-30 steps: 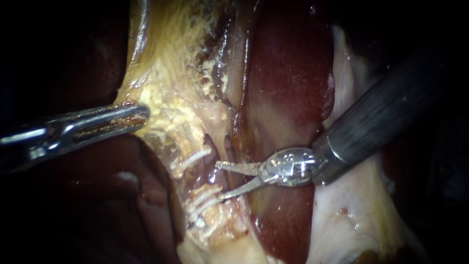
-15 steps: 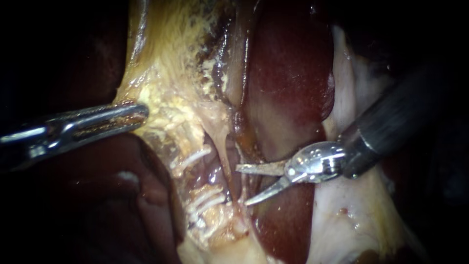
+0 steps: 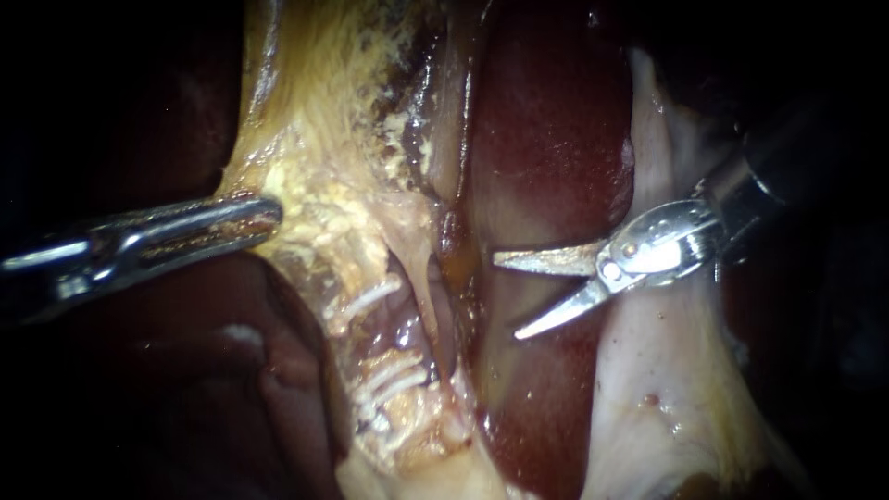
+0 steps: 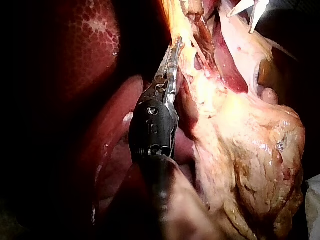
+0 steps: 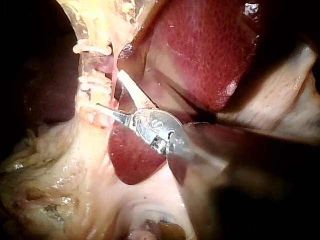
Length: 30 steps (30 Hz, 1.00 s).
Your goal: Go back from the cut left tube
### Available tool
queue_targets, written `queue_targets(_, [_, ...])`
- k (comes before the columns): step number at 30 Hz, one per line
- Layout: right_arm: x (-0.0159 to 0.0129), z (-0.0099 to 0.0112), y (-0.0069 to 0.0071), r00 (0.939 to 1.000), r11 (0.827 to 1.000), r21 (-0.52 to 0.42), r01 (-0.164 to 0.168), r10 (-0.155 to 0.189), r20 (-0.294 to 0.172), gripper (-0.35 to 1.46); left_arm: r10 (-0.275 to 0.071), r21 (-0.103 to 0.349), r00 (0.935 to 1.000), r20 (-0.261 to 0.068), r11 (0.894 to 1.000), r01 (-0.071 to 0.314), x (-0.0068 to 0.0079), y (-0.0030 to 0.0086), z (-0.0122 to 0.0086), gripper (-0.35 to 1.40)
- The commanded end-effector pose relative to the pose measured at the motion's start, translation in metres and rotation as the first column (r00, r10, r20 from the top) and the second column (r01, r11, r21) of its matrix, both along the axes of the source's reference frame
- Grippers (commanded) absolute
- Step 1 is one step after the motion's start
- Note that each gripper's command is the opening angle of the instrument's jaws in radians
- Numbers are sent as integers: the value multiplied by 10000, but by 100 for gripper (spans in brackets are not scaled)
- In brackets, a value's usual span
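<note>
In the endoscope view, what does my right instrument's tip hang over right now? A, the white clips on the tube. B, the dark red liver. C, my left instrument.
B: the right instrument hangs over the liver, with a clear gap between it and the white clips.

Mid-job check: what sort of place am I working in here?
Probably a surgical practice bench, seen close up through an endoscope: dark red liver, yellow fatty tissue gripped by my left instrument, white clips, and my right instrument with open blades.
</note>
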<state>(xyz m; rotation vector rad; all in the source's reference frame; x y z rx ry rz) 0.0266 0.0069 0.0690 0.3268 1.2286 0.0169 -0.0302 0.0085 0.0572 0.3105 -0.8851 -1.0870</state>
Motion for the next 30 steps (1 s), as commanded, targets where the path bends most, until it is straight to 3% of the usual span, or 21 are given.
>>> queue_targets(1, [0, -2, 0, 10000, 10000, -41, -3, 3, 0, 136, -11, 2, 10000, -9, 10000, 11, 0, 0, 0, -35])
queue_targets(9, [-1, -5, 2, 9992, 9992, -208, -328, 332, 204, 136, -26, -33, 10000, -23, 10000, 25, -4, -1, 9, -35])
queue_targets(12, [-1, -5, 0, 9971, 9977, -264, -617, 628, 435, 138, -48, -84, 10000, -44, 10000, 47, -9, -2, 21, -35])
queue_targets(15, [-3, -5, -2, 9967, 9978, -153, -649, 656, 480, 138, -41, -203, 10000, -84, 9998, 39, -16, -4, 39, -35])
queue_targets(21, [-6, -4, -5, 9961, 9974, -69, -719, 721, 504, 136, -104, -226, 9999, -79, 9997, 102, -34, 0, 71, -35])
queue_targets(30, [-5, -1, -10, 9951, 9960, 411, -792, 765, 620, 135, -81, -152, 10000, 13, 9999, 81, -72, 18, 99, -35])
